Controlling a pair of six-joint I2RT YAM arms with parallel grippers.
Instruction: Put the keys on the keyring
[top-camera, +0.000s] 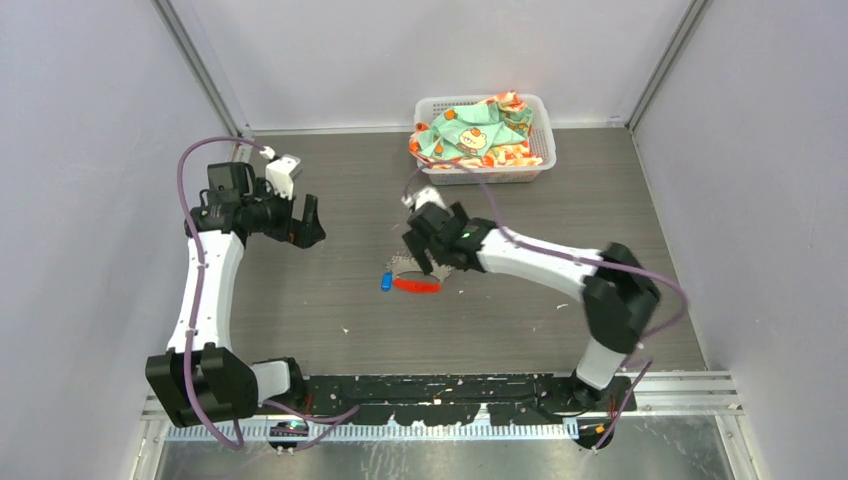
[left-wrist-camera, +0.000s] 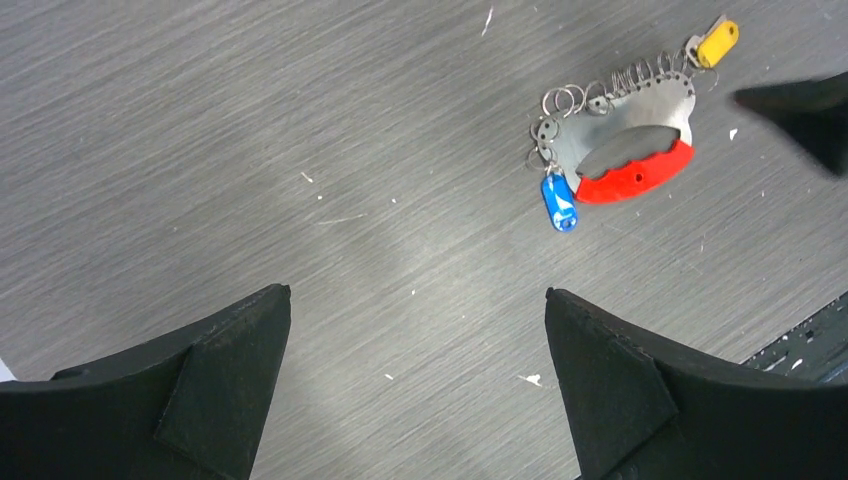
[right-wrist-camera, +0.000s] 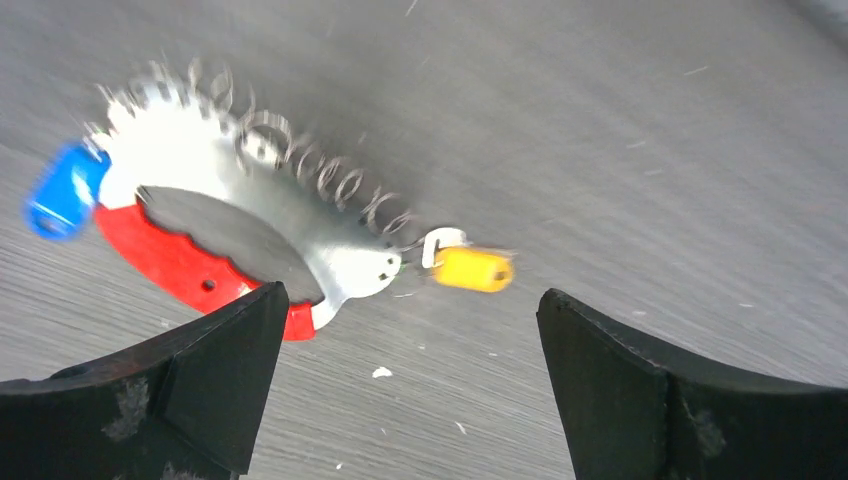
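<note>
Below the right tool (right-wrist-camera: 410, 292), which is gaping wide and empty, the keyring (right-wrist-camera: 340, 258) is lying on the bench (top-camera: 320, 310), blue key (right-wrist-camera: 62, 190) and yellow key (right-wrist-camera: 472, 268) at its ends; the left tool (left-wrist-camera: 417, 291) is hovering apart, equally wide and empty

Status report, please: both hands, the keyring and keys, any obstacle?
Left hand open, off to the side. Right hand open, above grey metal keyring with red plastic tag. Blue-tagged key, yellow-tagged key at its ends. Nothing blocking.

There is one blue key (left-wrist-camera: 559, 203), one yellow key (left-wrist-camera: 718, 43), one keyring (left-wrist-camera: 600, 135), one basket (top-camera: 492, 172), one cloth (top-camera: 475, 130).
</note>
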